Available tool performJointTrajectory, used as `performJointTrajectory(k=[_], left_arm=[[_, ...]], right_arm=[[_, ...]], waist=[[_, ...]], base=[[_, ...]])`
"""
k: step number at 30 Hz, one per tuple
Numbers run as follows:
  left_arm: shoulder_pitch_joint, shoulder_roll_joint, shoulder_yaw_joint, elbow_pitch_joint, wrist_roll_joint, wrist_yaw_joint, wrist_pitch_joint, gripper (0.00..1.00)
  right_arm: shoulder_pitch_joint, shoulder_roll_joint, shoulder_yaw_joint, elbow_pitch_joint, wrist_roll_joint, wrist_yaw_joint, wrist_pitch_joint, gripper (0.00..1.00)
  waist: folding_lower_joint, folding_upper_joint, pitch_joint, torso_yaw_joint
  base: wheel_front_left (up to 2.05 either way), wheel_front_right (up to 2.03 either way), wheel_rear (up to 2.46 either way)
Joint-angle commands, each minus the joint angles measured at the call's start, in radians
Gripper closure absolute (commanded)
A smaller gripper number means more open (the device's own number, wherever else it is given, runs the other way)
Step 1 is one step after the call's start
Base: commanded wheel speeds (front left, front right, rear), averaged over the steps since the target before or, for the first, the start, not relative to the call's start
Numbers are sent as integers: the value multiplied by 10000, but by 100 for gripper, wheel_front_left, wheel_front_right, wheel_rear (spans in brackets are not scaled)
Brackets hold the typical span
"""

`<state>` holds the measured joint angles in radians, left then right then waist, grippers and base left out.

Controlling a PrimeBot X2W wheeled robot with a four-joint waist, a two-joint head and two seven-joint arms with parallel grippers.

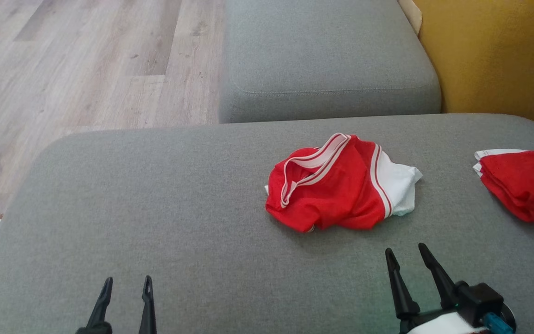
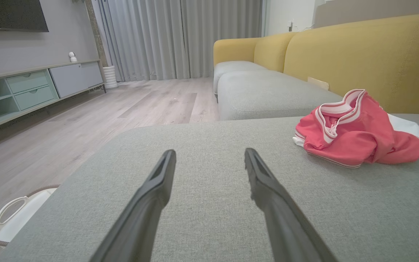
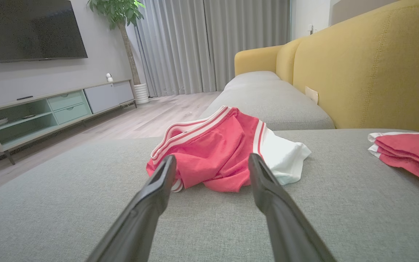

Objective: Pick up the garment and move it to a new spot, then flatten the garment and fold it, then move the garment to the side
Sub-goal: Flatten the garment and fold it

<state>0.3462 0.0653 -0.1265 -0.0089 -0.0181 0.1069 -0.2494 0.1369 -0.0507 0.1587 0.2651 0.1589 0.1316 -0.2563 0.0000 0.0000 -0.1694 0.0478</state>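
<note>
Crumpled red-and-white knit garment [image 1: 336, 185] sits on the grey fabric sofa seat [image 1: 155, 208], right of centre, ahead of me. My right tool [image 1: 406, 249] is the nearer 1: the garment lies straight ahead of it and a bit to its left, near but not touching. In the right wrist view the heap sits beyond the gap between the 2 fingers. My left tool [image 1: 128, 279] is well apart from it, with the garment ahead and far off to its right. Both tools are released, jaws spread wide, nothing in them.

The garment's long axis runs left-right across the seat, roughly square to my right tool's fingers. The red bulk with the striped white band opening is at the left end. The white panel points right, toward the folded red cloth stack [image 1: 522, 185] at the seat's right edge, apart from it. The striped band runs diagonally, near-left to far-right. It's too bunched to tell the top; the banded opening is possibly a neck or waist.

My call: pickup not yet begun. The right tool reaches forward for the near red edge, and the left tool must cross right.
</note>
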Motion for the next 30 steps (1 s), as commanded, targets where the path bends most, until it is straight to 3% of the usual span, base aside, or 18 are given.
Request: performJointTrajectory(k=[1,30], left_arm=[[-484,-76,244,-312,78,78,-124,0],[-532,135,-235,-233,256,417,-124,0]], right_arm=[[-389,-21,194,-283,81,-9,-55,0],[-323,3,135,-341,39,-9,-55,0]], waist=[[0,0,3,-9],[0,0,39,-78]], base=[[0,0,0],[0,0,0]])
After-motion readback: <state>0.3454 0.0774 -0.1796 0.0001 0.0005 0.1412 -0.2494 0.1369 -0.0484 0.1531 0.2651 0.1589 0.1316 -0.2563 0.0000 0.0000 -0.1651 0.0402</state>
